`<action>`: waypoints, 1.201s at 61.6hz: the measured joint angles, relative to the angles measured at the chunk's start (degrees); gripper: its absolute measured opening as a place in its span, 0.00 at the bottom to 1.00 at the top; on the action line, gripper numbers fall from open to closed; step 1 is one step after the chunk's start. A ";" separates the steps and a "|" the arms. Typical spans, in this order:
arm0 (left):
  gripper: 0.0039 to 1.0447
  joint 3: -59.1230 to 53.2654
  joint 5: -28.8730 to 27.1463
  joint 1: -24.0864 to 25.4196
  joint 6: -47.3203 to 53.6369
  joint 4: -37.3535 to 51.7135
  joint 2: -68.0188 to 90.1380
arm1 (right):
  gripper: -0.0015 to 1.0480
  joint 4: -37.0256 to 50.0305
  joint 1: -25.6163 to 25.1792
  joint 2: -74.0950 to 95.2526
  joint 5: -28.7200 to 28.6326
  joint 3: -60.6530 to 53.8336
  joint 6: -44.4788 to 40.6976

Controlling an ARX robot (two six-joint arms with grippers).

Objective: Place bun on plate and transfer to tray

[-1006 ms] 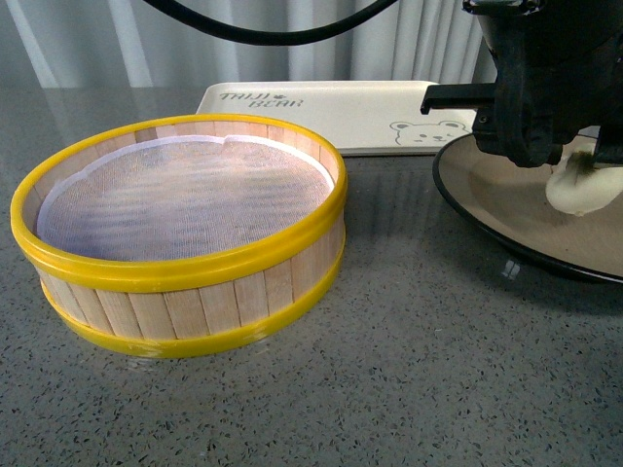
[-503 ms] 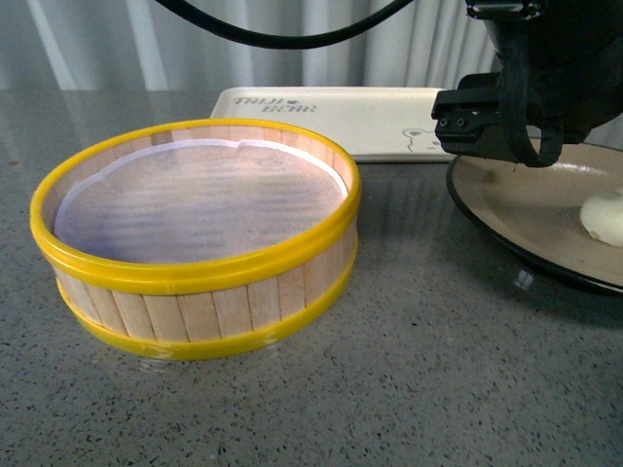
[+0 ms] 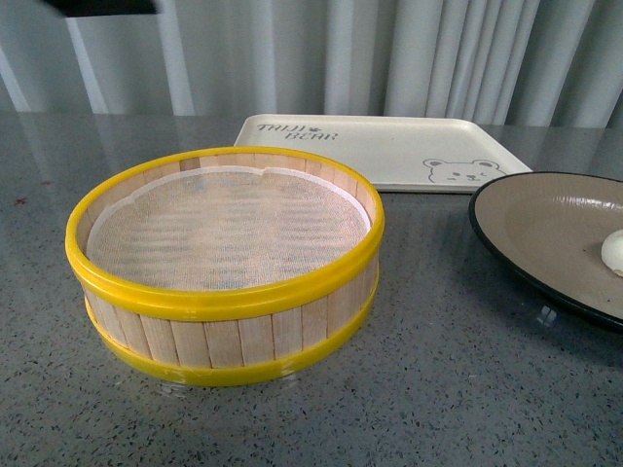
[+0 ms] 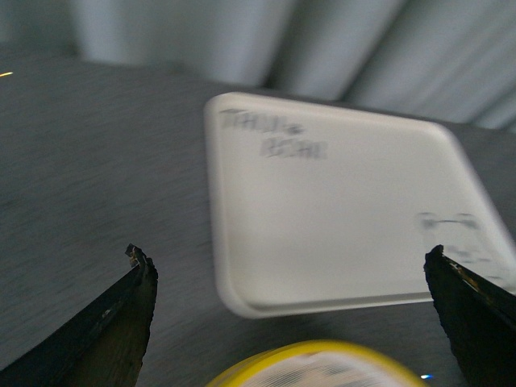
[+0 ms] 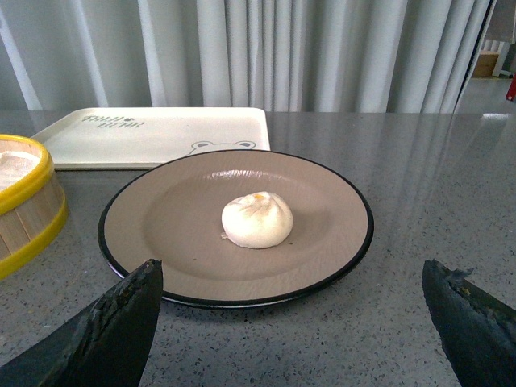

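Observation:
The white bun (image 5: 257, 219) sits on the tan plate with the black rim (image 5: 145, 234), near its middle. In the front view the plate (image 3: 526, 224) is at the right edge and only a sliver of the bun (image 3: 614, 251) shows. The cream tray (image 3: 389, 146) with the bear print lies behind, empty; it also shows in the left wrist view (image 4: 339, 218) and the right wrist view (image 5: 161, 133). My right gripper (image 5: 290, 322) is open, drawn back from the plate's near rim. My left gripper (image 4: 290, 322) is open above the basket's far rim, facing the tray.
A yellow-rimmed wooden steamer basket (image 3: 224, 302) with a white cloth liner stands left of the plate, empty. It shows at the edge of the right wrist view (image 5: 24, 201) and in the left wrist view (image 4: 322, 367). Grey curtains hang behind the speckled table.
My left arm has pulled up and away to the left, leaving the bun on the plate. The front view has shifted, so everything sits further right.

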 joint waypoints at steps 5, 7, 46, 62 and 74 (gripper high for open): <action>0.94 -1.90 -0.96 2.54 -0.11 -0.35 -1.51 | 0.92 0.02 0.00 0.00 -0.02 0.00 0.00; 0.94 -1.92 -0.94 2.67 -0.11 -0.35 -1.51 | 0.92 0.02 0.00 0.00 -0.04 0.00 0.00; 0.04 -58.66 -4.74 5.68 16.31 52.50 -27.91 | 0.92 0.02 0.00 0.00 0.00 0.00 0.00; 0.04 -69.99 -1.11 9.90 16.33 53.57 -37.88 | 0.92 0.00 0.00 0.00 0.00 0.00 0.00; 0.04 -75.97 -1.03 9.99 16.33 50.97 -46.62 | 0.92 0.02 0.00 0.00 0.00 0.00 0.02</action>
